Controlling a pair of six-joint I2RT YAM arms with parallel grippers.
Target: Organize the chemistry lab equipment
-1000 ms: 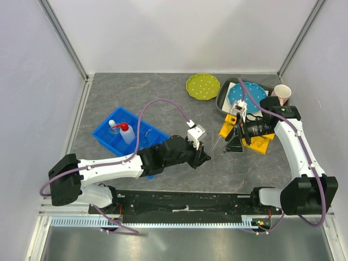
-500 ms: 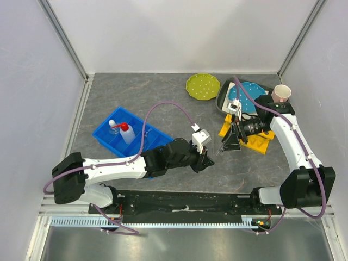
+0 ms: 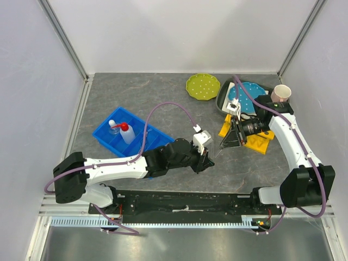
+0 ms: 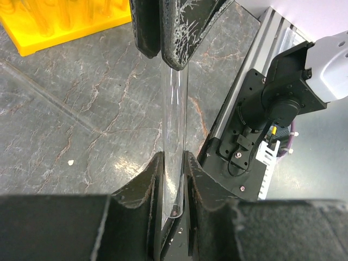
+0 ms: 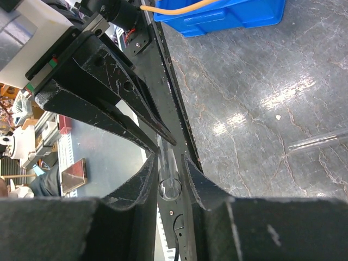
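A thin clear glass tube (image 4: pixel 175 125) spans between both grippers above the table, in front of the yellow rack (image 3: pixel 255 140). My left gripper (image 4: pixel 173 163) is shut on its near end. My right gripper (image 5: pixel 168 163) is closed round the other end, whose round open mouth (image 5: pixel 169 187) shows between the fingers. In the top view the left gripper (image 3: pixel 205 159) and right gripper (image 3: pixel 225 142) face each other tip to tip. A second glass tube (image 5: pixel 321 140) lies flat on the table. The squeeze bottle (image 3: pixel 126 132) with red cap and the small flask (image 3: pixel 113 126) stand in the blue tray (image 3: pixel 142 142).
A green dotted plate (image 3: pixel 203 86) lies at the back. A blue dotted plate (image 3: pixel 247 95) sits in a dark tray (image 3: pixel 223 102), with a pink cup (image 3: pixel 281 93) to its right. A tan tube (image 5: pixel 174 6) hangs over the blue tray's edge.
My right gripper has closed its jaws on the free end of the tube. The left arm shifted slightly right, still holding the tube.
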